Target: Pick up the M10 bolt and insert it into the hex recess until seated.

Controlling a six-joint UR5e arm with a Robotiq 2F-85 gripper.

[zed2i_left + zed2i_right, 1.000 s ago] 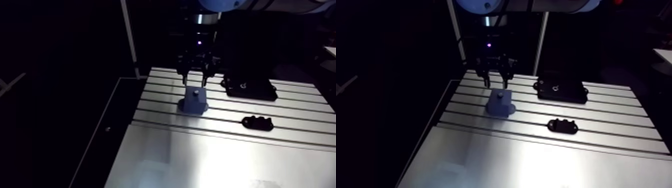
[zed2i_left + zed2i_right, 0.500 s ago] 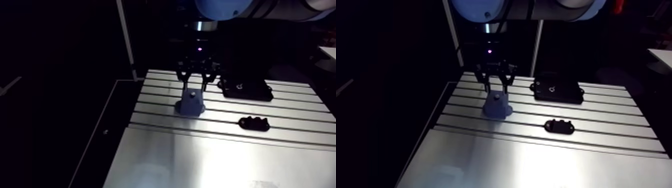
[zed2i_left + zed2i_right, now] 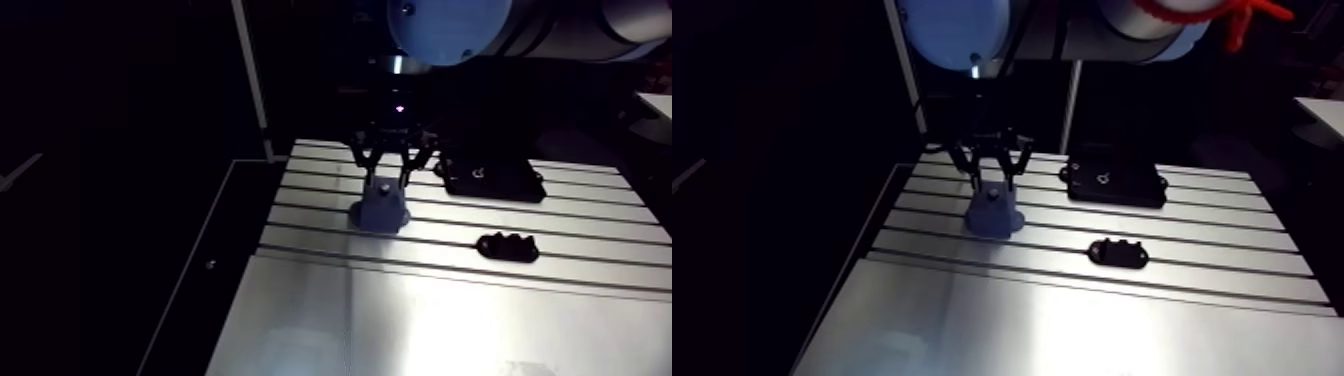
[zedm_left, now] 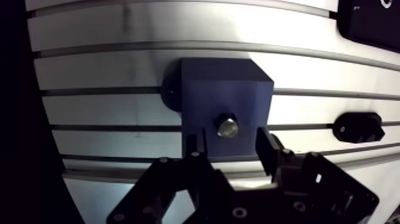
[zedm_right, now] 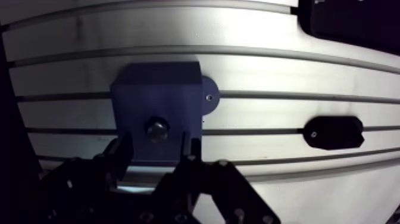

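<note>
Gripper [image 4: 228, 142] hung low over the blue block [image 4: 223, 83], its 2 fingers [image 4: 193, 150] spread apart, gripping nothing, M10 bolt [image 4: 227, 127] sat in the block's top face, right between them, slotted table [image 4: 101, 113] beneath

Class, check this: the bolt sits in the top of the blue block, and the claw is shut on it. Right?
No. The bolt sits in the top of the blue block, but the claw is open: the wrist view shows its fingers apart, clear of the bolt.
</note>
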